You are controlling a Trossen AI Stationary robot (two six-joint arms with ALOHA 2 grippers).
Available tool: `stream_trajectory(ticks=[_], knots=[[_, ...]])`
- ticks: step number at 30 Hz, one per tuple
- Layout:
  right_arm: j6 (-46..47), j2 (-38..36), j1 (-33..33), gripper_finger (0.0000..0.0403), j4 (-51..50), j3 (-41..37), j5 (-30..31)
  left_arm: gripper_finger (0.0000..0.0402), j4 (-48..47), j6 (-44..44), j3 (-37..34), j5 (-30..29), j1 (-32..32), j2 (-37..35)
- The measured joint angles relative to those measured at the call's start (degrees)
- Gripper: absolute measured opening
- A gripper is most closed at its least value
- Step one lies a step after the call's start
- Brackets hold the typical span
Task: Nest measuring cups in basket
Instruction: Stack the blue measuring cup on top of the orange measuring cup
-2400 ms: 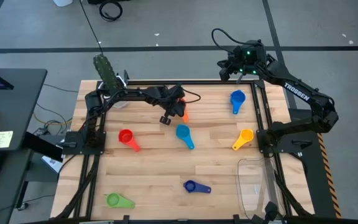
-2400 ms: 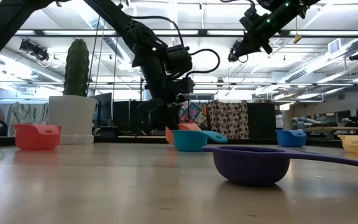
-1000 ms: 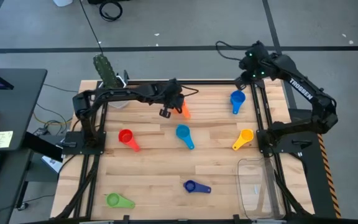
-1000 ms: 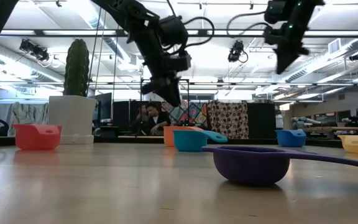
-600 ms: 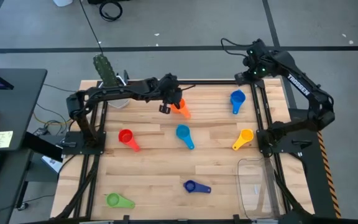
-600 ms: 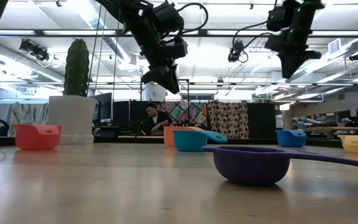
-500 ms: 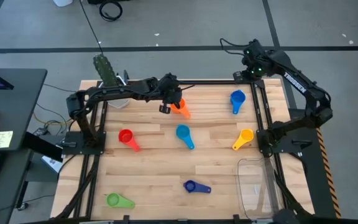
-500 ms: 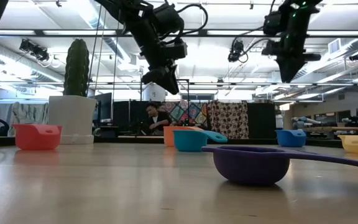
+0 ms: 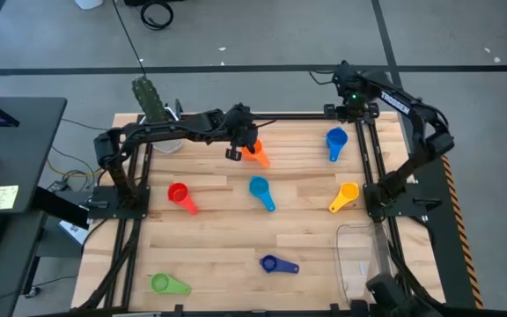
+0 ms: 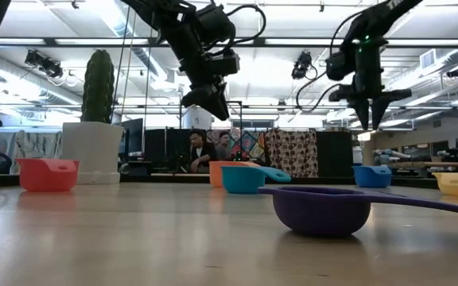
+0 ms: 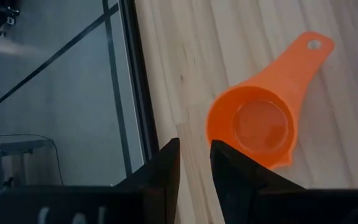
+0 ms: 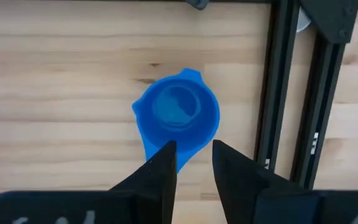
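- Left gripper (image 9: 233, 155) hangs above the table's (image 9: 218, 255) far edge, fingers slightly apart and empty, beside the orange cup (image 9: 255, 153).
- Right gripper (image 10: 368, 123), fingers parted, empty, hovers over the blue cup (image 9: 335, 141) near the far right corner.
- Basket (image 9: 359, 264) sits at the near right corner.

Blue measuring cup (image 12: 178, 119): one, plastic, resting mouth-up on the pale wooden table (image 12: 55, 81), bowl round with a small pouring lip on the rim; interior holds nothing. Right gripper (image 12: 192, 163): two dark fingers (image 12: 156, 174) set directly over the near edge of the cup, a narrow gap between them, neither visibly clamped on it; part of the cup is hidden behind them. Black metal frame rails (image 12: 319, 93): two, running side by side just beside the cup, a strip of table showing between them.
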Motion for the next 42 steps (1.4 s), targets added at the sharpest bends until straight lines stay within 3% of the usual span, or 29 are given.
stream_trajectory(ticks=[7, 21, 33, 38, 42], knots=[[5.5, 4.2, -1.8, 0.0107, -1.2, 0.2, -4.7, 0.0094, 0.0, 0.0, 0.0, 0.0, 0.3, 0.1], [3.8, 10.6, -1.9, 0.0106, 2.9, 0.4, -1.4, 0.0094, 0.1, 0.0, 0.0, 0.0, 0.6, 0.1], [-17.6, 13.7, -3.3, 0.0106, 4.4, 0.4, -3.3, 0.0094, 0.1, 0.0, 0.0, 0.0, 2.4, 0.1], [-24.6, 14.1, -3.2, 0.0106, 4.7, 0.4, 2.3, 0.0094, 0.1, 0.0, 0.0, 0.6, 2.6, 0.1], [-26.6, 14.1, -3.2, 0.0106, 4.8, 0.4, 2.4, 0.0094, 0.1, 0.0, 0.0, 0.7, 2.6, 0.1]])
